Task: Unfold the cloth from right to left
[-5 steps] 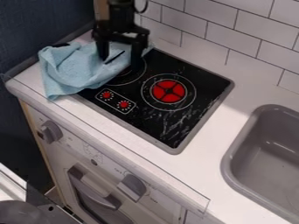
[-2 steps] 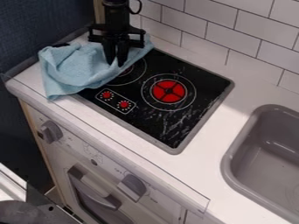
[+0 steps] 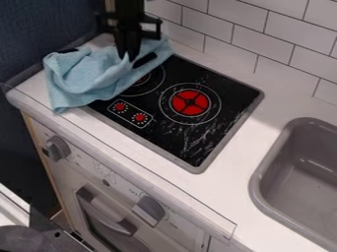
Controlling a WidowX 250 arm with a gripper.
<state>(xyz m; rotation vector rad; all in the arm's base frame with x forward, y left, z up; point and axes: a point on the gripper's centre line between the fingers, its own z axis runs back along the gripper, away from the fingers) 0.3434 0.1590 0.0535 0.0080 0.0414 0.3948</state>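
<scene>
Gripper (image 3: 129,58) shifted up in view | rumpled soft cloth (image 3: 82,78) | scuffed glossy cooktop (image 3: 230,96)

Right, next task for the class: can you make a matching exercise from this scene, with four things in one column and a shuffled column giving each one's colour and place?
Things
1. Cloth
2. Gripper
3. Sink
4. Wall tiles

Colour and place
A. Grey, at the right edge of the view
B. White, behind the counter
C. Light blue, rumpled, partly over the cooktop
D. Black, at the cloth

Right pairs: 1-C, 2-D, 3-A, 4-B
</scene>
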